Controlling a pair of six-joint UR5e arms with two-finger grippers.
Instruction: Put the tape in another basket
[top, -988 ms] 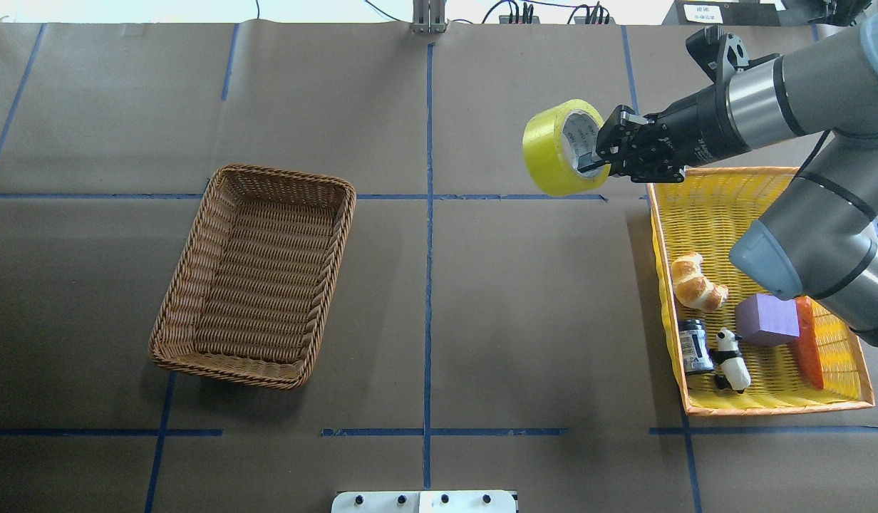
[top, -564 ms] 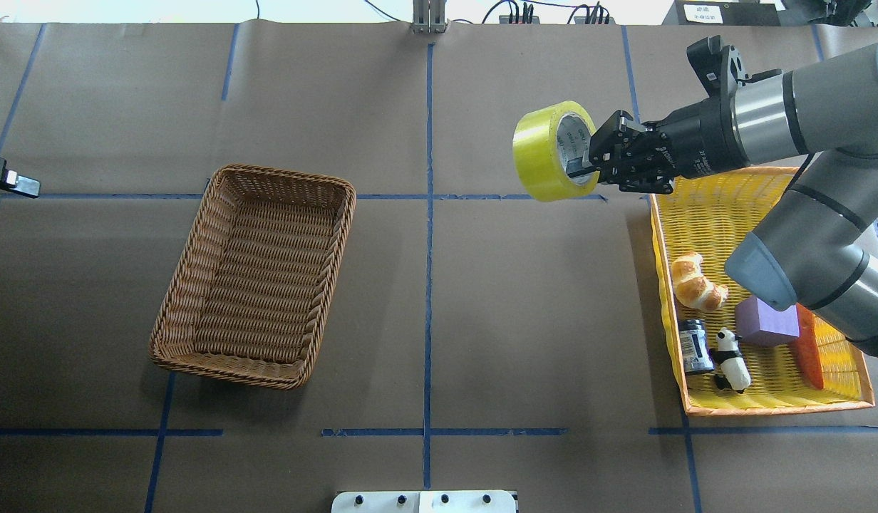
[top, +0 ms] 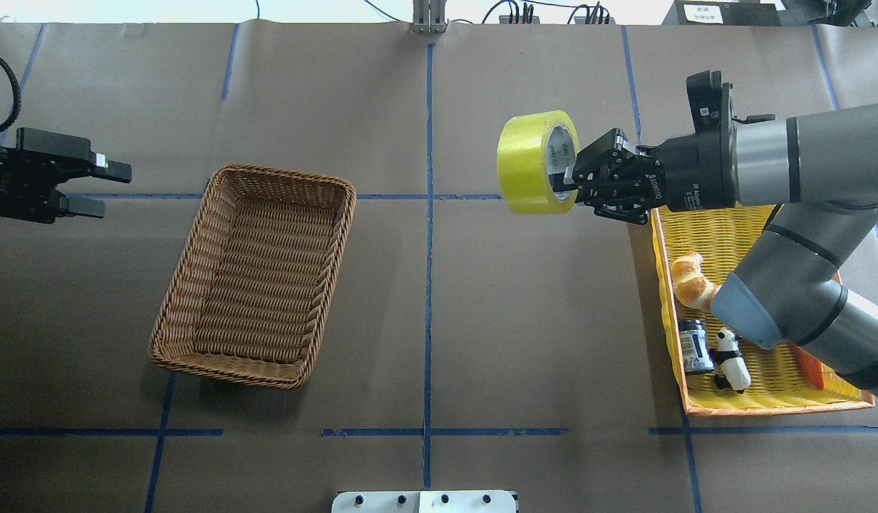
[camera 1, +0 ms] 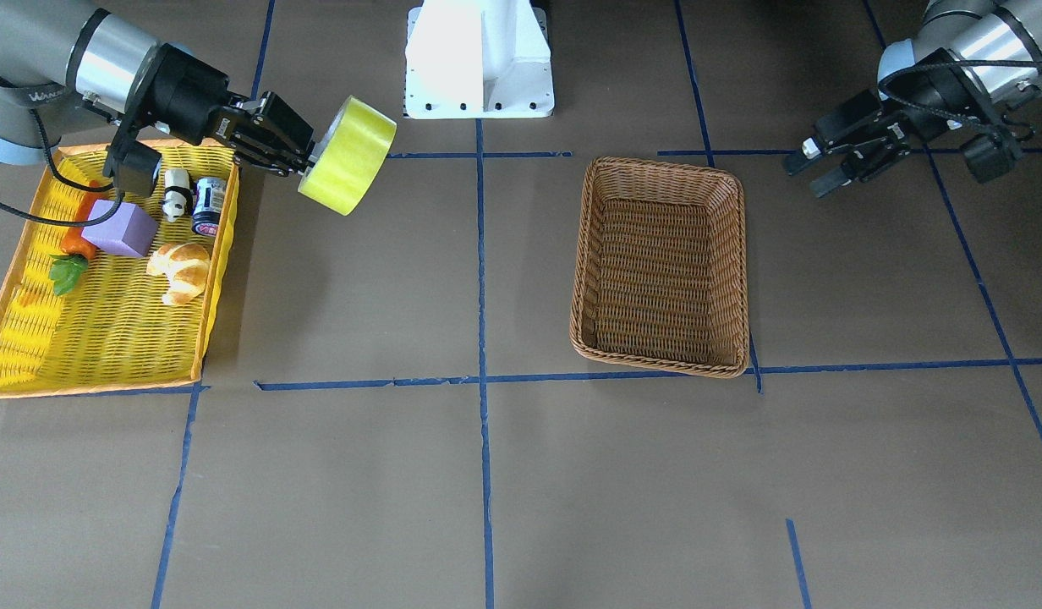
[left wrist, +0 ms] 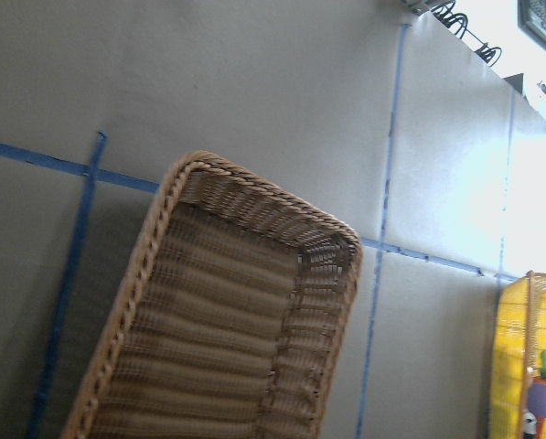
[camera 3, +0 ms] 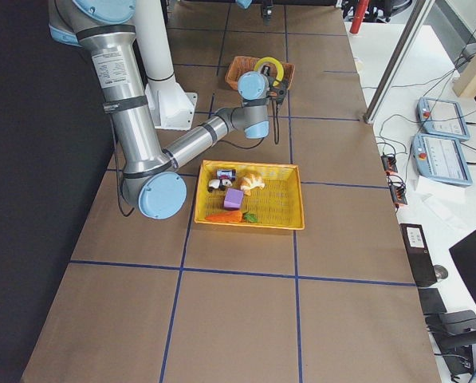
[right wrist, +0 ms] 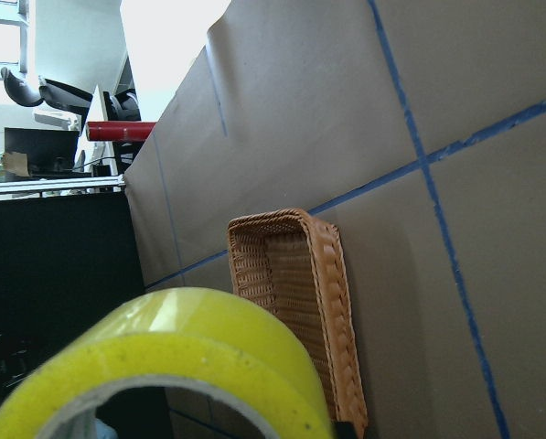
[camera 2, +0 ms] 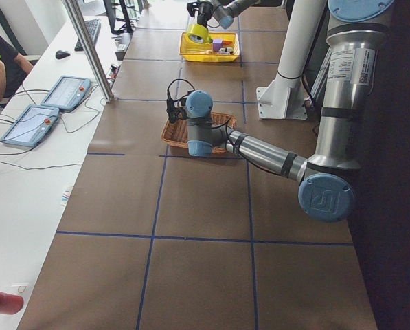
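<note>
The right end effector (top: 570, 179), clamped on the tape (top: 535, 172), has carried it off the yellow basket (top: 767, 408), aloft right of counter centre. The left end effector (top: 105, 189), fingers parted, has entered at the left edge. Handover to reach the wicker basket (top: 332, 249) looks likely.

Right arm (top: 802, 160) and left arm (camera 1: 986, 34): silver-grey tubes, black bands, pale blue-grey joint caps. White lettering on right wrist's black collar. Right claw (top: 571, 187), left claw (top: 110, 189): black, two-fingered. Black cable (top: 16, 89) loops at left wrist. White base (camera 1: 479, 59), dark screws along its foot.
</note>
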